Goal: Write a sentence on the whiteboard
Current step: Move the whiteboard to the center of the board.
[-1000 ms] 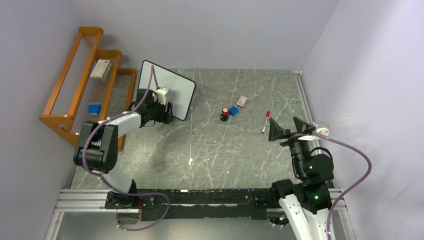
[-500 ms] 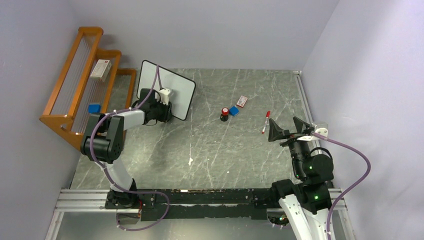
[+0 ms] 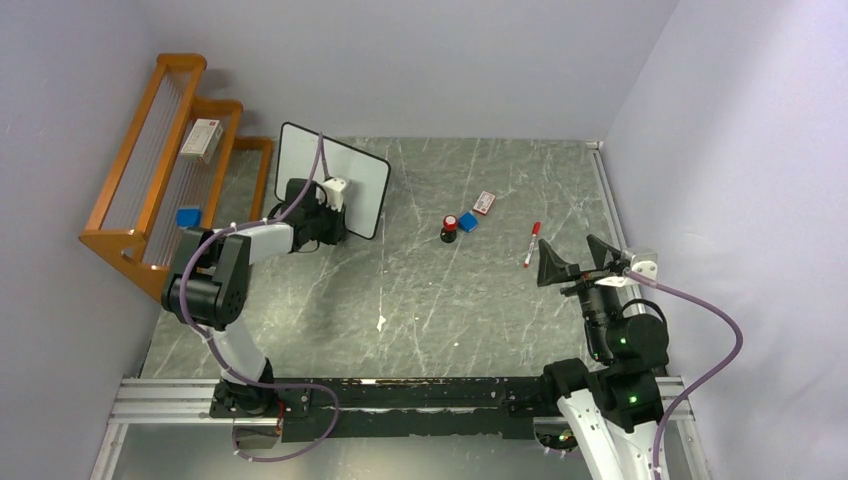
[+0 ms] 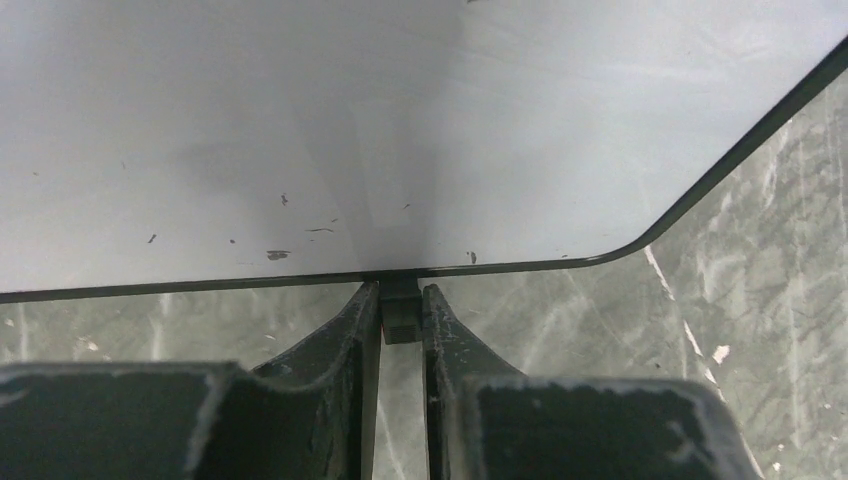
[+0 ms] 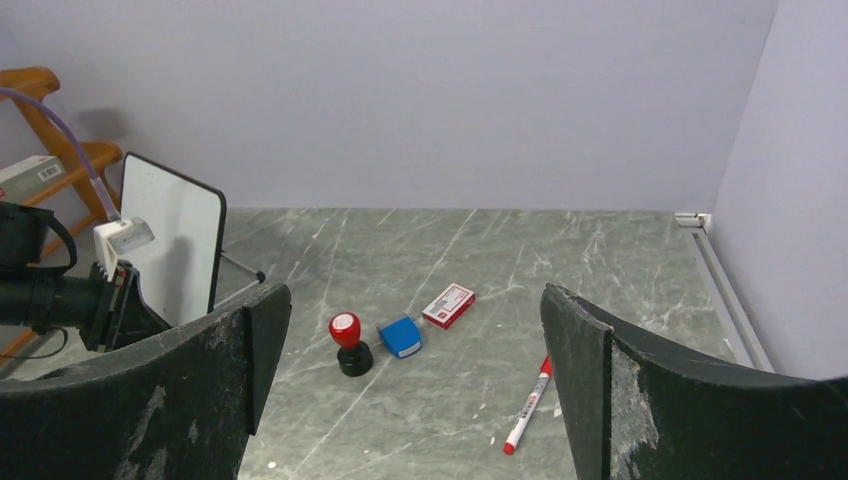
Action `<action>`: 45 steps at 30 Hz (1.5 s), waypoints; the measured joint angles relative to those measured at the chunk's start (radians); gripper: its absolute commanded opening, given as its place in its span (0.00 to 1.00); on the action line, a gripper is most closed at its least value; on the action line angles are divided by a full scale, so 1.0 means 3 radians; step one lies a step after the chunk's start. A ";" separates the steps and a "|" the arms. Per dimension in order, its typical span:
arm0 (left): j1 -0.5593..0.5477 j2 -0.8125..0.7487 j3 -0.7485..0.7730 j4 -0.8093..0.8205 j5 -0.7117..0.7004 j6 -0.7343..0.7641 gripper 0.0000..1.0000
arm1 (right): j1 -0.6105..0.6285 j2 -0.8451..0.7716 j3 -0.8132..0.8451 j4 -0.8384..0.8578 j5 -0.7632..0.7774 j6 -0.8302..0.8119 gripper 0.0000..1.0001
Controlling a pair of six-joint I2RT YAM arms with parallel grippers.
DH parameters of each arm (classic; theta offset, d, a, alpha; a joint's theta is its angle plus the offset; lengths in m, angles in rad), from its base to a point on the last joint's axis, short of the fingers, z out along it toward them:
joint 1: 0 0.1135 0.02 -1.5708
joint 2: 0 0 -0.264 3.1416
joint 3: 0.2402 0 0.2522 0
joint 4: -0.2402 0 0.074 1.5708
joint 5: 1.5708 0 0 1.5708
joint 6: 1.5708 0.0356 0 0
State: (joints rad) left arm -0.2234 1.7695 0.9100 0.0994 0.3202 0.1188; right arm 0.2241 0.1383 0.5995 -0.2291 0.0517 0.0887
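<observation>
Pale lilac walls (image 3: pixel 420 60) close the scene on the left, far and right sides, bare and smooth. The table (image 3: pixel 450 310) has a dark grey-green, stone-look top crossed by thin white veins. At the far left an orange-brown wooden rack (image 3: pixel 150 170) — three stepped tiers — stands against the left wall. A silver metal rail (image 3: pixel 160 398) runs along the near edge. The light is soft and even.

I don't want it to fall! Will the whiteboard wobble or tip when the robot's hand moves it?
It probably stays stiff: the whiteboard looks like a flat, framed panel. It may tip easily, since it stands on edge and the left hand pinches only a small foot at its lower rim. Its smooth face looks slippery, so the foot seems the safer hold.
</observation>
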 measured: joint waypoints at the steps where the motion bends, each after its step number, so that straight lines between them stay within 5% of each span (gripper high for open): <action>1: -0.0029 -0.0027 -0.0029 0.0014 -0.0036 -0.0017 0.09 | 0.0000 -0.0013 -0.0001 0.0000 0.0000 0.0001 1.00; 24: -0.1757 -0.1322 -0.1008 -0.0167 -0.1637 -0.1940 0.05 | 0.0221 -0.0234 -0.0018 0.0014 0.0043 0.0001 1.00; 35: -0.2686 -0.0913 -0.0760 -0.0333 -0.2461 -0.2889 0.06 | 0.0258 -0.0252 -0.0018 0.0025 0.0053 0.0001 1.00; 41: -0.2885 -0.0404 -0.0318 -0.0324 -0.2552 -0.3132 0.18 | 0.0263 -0.0251 -0.0018 0.0025 0.0053 0.0001 1.00; 45: -0.2917 -0.0161 -0.0056 -0.0326 -0.2548 -0.3176 0.46 | 0.0264 -0.0251 -0.0018 0.0025 0.0052 0.0001 1.00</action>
State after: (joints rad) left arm -1.0985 1.7210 0.8932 0.0017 -0.4442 -0.8341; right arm 0.3035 0.0631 0.5941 -0.2214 0.0673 0.0891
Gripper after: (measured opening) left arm 0.297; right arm 0.997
